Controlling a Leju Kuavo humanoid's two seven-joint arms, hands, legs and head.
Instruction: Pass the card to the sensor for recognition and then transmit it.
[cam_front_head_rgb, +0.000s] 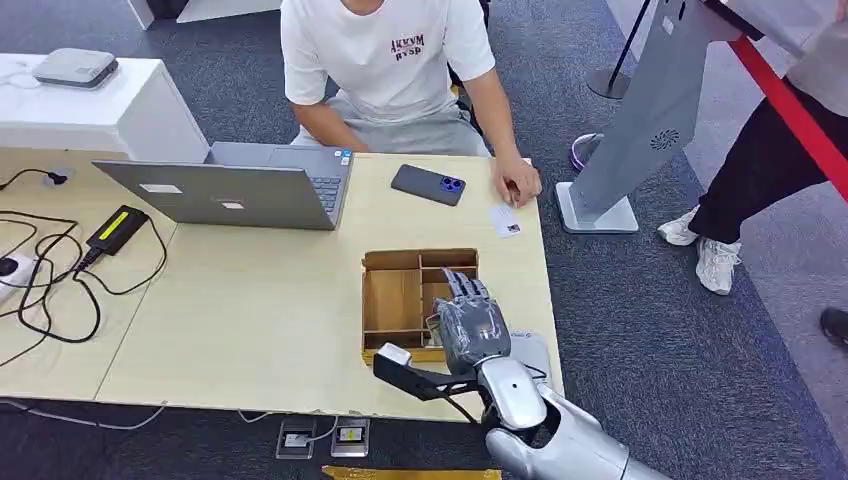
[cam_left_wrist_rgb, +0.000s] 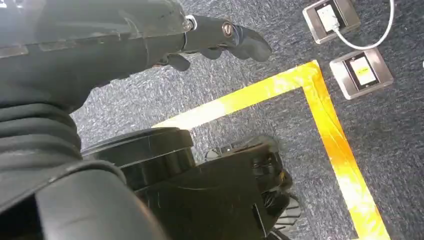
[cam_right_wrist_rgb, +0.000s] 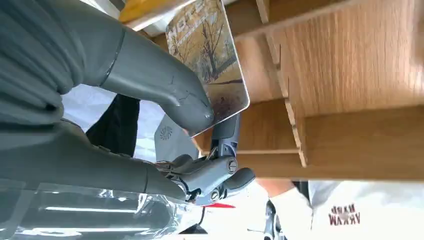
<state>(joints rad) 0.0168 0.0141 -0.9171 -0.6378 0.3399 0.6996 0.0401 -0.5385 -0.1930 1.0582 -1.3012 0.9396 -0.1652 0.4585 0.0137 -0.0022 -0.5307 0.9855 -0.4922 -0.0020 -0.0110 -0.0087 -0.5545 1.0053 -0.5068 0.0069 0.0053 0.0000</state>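
Basically light wood table (cam_front_head_rgb: 250, 300), grey carpet (cam_front_head_rgb: 650, 330) w/ yellow tape (cam_left_wrist_rgb: 340, 150).

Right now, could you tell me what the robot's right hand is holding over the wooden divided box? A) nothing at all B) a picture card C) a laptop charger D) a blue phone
B: in the right wrist view the right hand pinches a picture card under its thumb, above the wooden box; the phone lies on the table.
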